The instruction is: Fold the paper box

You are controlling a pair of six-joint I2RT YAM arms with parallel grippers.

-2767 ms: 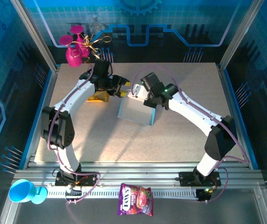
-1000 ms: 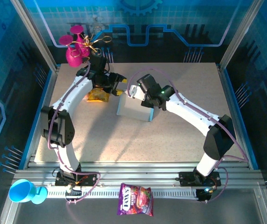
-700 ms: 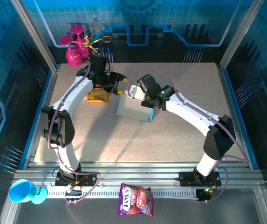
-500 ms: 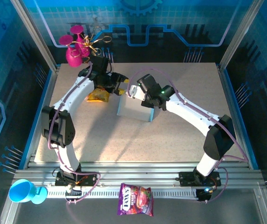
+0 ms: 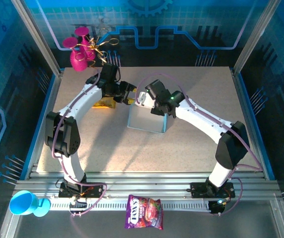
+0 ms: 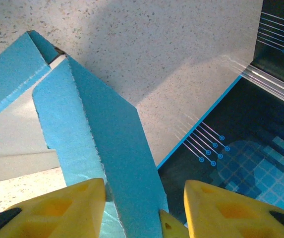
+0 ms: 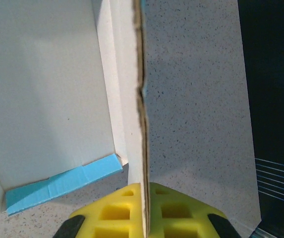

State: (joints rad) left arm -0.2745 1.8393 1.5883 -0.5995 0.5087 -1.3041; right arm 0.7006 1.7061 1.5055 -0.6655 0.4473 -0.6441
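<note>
A speckled beige counter [image 5: 196, 144] carries a yellow snack packet [image 5: 103, 103] near its far left. Beyond the back-left corner stand magenta cups [image 5: 79, 53] with gold scissors [image 5: 105, 44]. On the front rail lie a purple candy bag [image 5: 144, 212] and a blue cup [image 5: 25, 203].

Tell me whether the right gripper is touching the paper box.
Touching. In the right wrist view a wall of the paper box stands clamped between the yellow fingers of the right gripper, no gap either side.
</note>
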